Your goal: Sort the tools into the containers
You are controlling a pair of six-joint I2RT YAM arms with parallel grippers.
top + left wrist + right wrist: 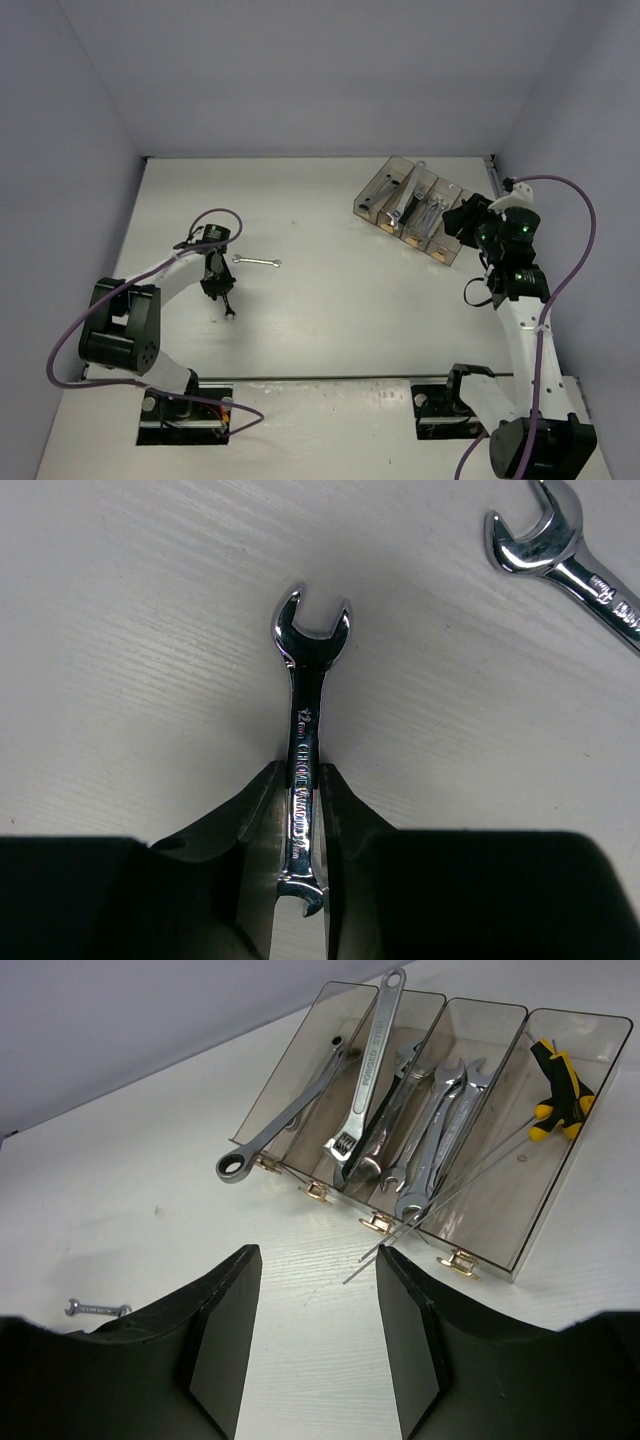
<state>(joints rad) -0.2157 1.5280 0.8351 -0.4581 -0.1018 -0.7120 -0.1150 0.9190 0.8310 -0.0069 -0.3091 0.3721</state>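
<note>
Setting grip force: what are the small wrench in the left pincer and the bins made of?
The small wrench: likely chrome-plated steel, polished; mirror glare and stamped lettering on its shank. The bins: probably plastic, translucent smoky brown, glossy; the tools inside show through the walls.

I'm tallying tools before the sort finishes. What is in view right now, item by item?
table: one, white, under everything
bins: four, smoky brown, joined in a row, far right
ratchet wrench: one, silver, first bin, ring end poking out
adjustable wrench: one, silver, second bin, overhanging the far rim
black-handled wrench: one, second bin
plain wrenches: several, silver, third bin
drivers: count unclear, yellow-and-black handles, fourth bin
loose wrench: one, silver, on the table, left of centre
small wrench: one, silver, left side, held
left gripper: black, shut on small wrench
right gripper: black, open, empty, facing bins
</note>
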